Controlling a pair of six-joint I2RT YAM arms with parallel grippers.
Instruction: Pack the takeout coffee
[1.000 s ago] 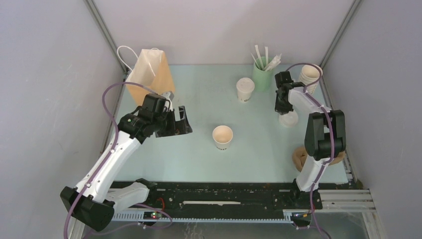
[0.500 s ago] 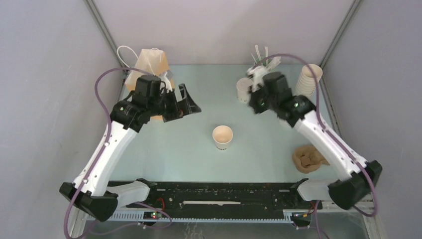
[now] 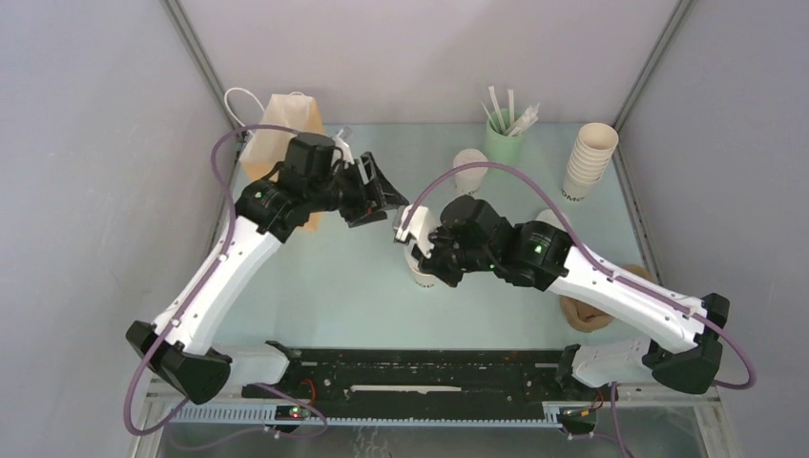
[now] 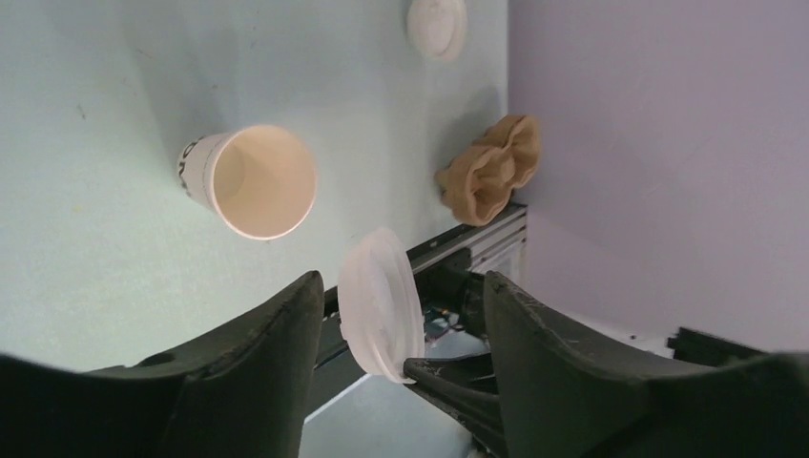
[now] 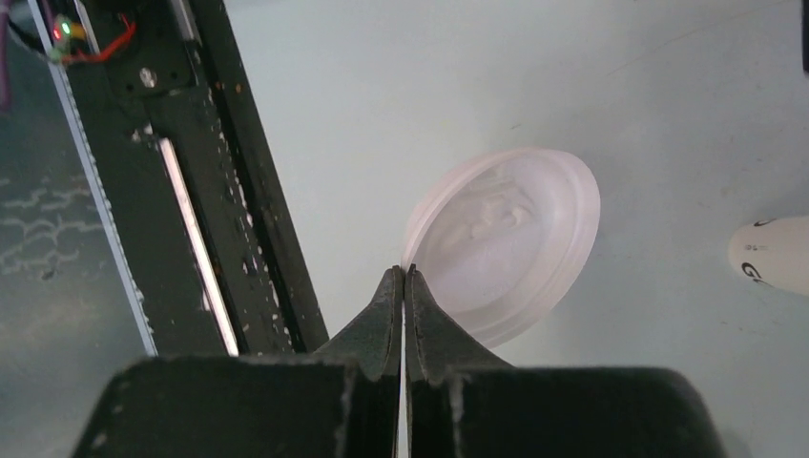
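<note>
Round translucent-white plastic lid (image 5: 506, 243) is pinched at its rim by the right fingers (image 5: 382, 315) and held tilted over the table beside the open cream paper cup (image 4: 253, 181), presumably for capping. Left fingers (image 4: 258, 353) are spread either side of the lid, apparently untouching. Lidded cream cup (image 3: 469, 164) and brown paper bag (image 3: 286, 129) stand farther back.

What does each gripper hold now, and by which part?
The right gripper pinches the white plastic lid by its rim; the left gripper is open and holds nothing.
</note>
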